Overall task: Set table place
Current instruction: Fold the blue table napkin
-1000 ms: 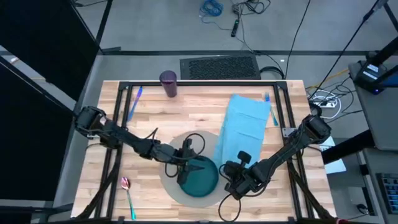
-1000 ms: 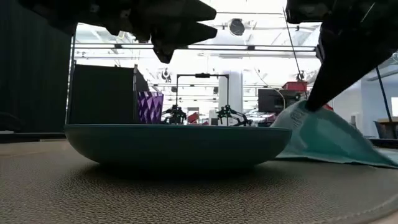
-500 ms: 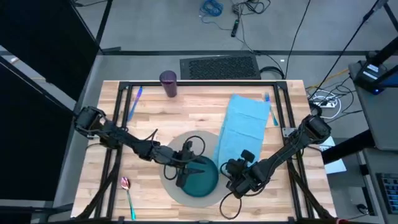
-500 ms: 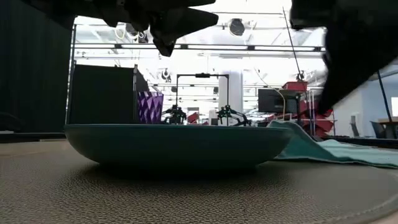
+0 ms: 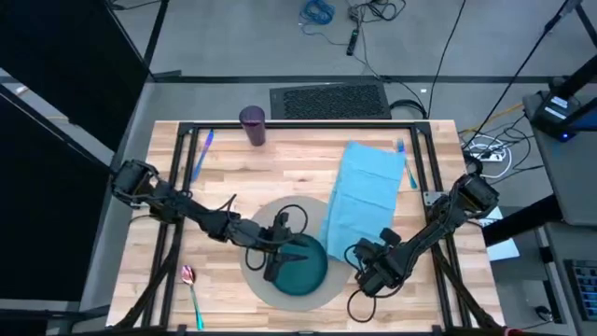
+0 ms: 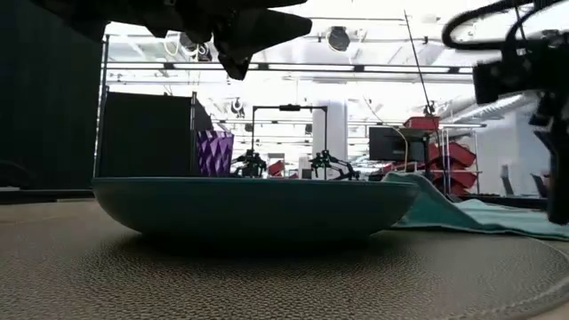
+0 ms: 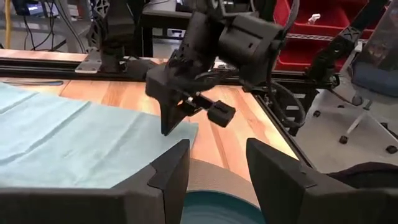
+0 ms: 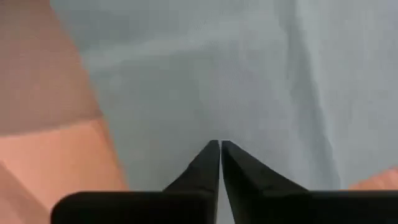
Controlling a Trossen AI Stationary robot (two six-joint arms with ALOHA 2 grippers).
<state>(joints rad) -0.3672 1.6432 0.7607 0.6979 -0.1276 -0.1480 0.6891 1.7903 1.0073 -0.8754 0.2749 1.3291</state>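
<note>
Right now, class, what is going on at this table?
A two-armed robot is setting a place. The bowl sits on the mat, with the left claw open above it. The right claw is shut, empty, over the near end of the napkin, which lies partly over the mat's edge. The cup, the spoon and blue cutlery wait at the table's edges.

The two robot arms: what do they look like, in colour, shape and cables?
Both arms are dark, almost black, built of slim jointed links with bulkier blocks at the joints. Loose black cables loop beside the left gripper and the right gripper. Each gripper has two dark fingers: the left ones are broad and angular, the right ones taper to thin points. I see no markings.
</note>
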